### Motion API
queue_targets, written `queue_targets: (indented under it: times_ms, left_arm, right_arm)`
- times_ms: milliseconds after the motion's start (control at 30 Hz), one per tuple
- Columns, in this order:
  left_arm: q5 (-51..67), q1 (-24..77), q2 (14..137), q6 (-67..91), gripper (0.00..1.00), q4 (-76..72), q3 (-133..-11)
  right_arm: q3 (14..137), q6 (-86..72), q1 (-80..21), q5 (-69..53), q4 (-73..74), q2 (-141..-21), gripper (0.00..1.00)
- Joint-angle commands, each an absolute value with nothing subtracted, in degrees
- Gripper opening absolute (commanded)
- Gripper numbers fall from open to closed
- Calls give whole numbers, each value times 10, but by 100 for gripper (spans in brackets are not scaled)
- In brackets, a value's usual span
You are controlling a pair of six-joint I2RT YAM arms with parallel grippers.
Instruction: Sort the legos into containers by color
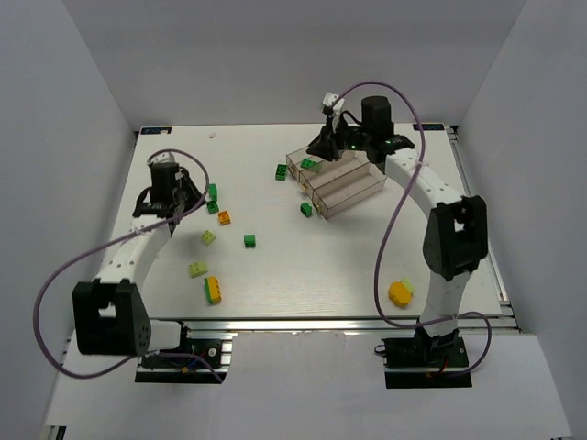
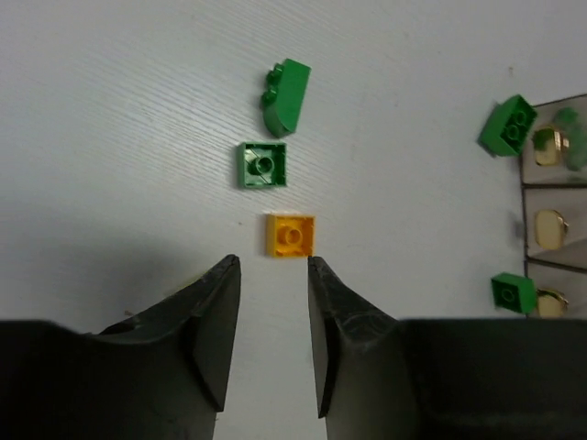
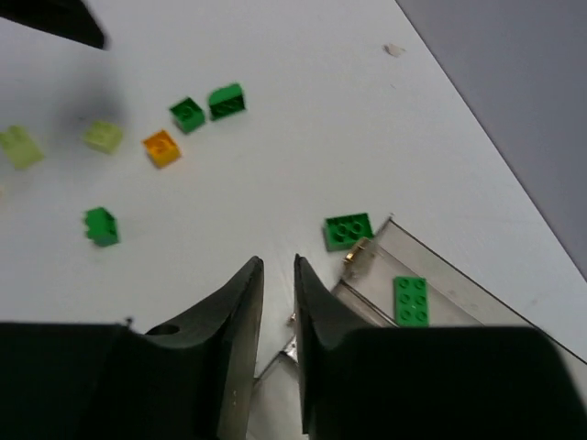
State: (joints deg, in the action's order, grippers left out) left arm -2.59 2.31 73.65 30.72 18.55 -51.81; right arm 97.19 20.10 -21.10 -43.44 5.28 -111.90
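Note:
The containers (image 1: 353,188) sit at the back right, a clear tray of three troughs (image 3: 449,275). A dark green lego (image 3: 411,301) lies in one trough and another (image 3: 348,230) lies just outside its corner. My right gripper (image 1: 323,147) hovers over the tray's left end, its jaws (image 3: 277,264) a narrow gap apart and empty. My left gripper (image 1: 191,205) is open over the table with nothing between its fingers (image 2: 272,266). An orange lego (image 2: 290,235) lies just beyond its tips. Past that are a green square lego (image 2: 262,164) and a green sloped one (image 2: 286,92).
Two pale yellow-green bricks (image 1: 209,237) (image 1: 197,269), a green brick (image 1: 249,240) and a yellow-and-green stack (image 1: 213,290) lie at the front left. More green bricks (image 1: 281,171) (image 1: 306,209) lie beside the tray. An orange-yellow piece (image 1: 400,292) rests near the right arm's base.

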Motion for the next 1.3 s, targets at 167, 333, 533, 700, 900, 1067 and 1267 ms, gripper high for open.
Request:
queue_targets:
  times_ms: [167,333,533,700,900,1067,1267]
  left_arm:
    - [-157,53,903,226,62,249,-669]
    - [-189,54,977,205,67,243,-737]
    - [-173,55,1065,185,67,233,-810]
    - [-140,57,1114,180,63,225,-845]
    - [-127,62,1146,174,63,224,-860]
    - [-117,62,1166,179,62,229,-865]
    - [-123,62,1176,181,54,236,-863]
  right_arm:
    - [836,190,-228,-512,39,-1001,33]
    - [794,200,-229,-486,67,-969,41]
    - [761,210,-229,-472,81,-943,47]
    - [757,209,-229,-466,83,-940,48]
    - [765,214,-229,-460,86,-942,48]
    - [770,214,-229,-460,88,-946,49]
    - [772,216,-229,-457,89,-947,49]
